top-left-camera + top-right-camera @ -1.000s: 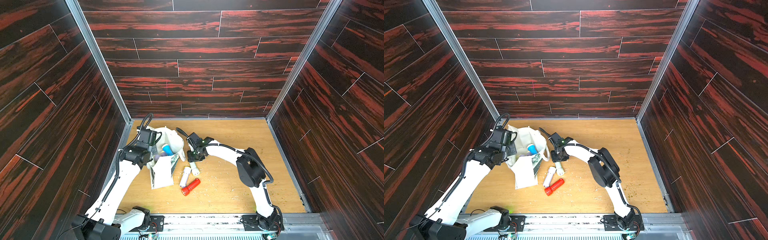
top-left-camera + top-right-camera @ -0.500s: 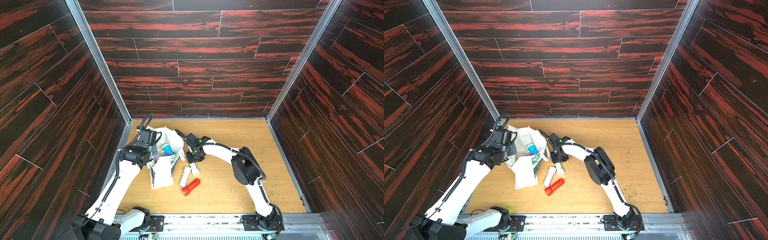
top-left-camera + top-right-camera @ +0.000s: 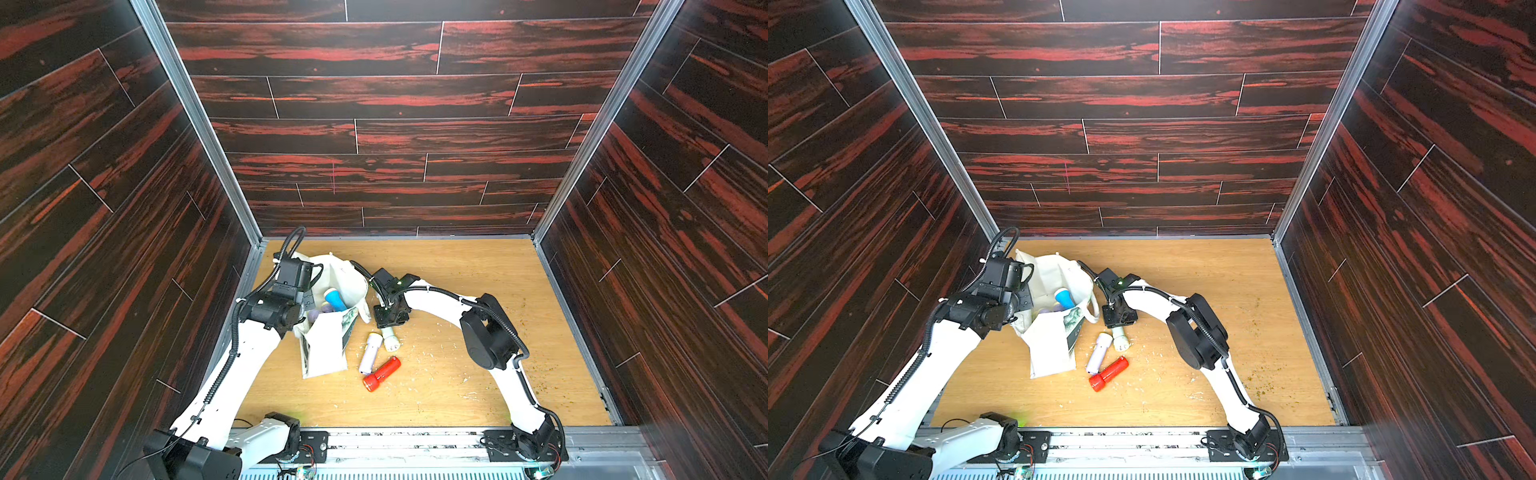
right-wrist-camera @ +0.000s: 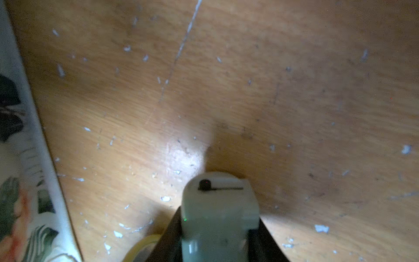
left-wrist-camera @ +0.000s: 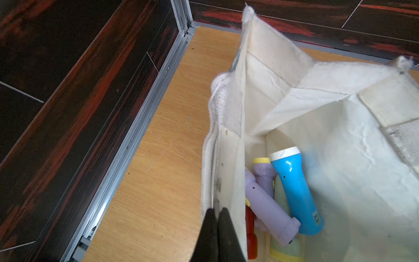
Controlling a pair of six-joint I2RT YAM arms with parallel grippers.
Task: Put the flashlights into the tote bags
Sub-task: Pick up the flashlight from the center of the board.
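The tote bag (image 3: 328, 353) is stood open by the left wall, and its rim is pinched tight by the left gripper (image 5: 217, 214), clamped right on the canvas. Inside, a blue flashlight (image 5: 294, 192) and a lilac flashlight (image 5: 268, 205) are seen piled together at the bottom. Just beside the bag, a pale flashlight (image 4: 218, 211) is squeezed between the closed-in fingers of the right gripper (image 3: 389, 324), low over the table (image 3: 457, 395). A lilac-white flashlight (image 3: 370, 353) and a red flashlight (image 3: 381, 374) are found lying close together on the wood nearby.
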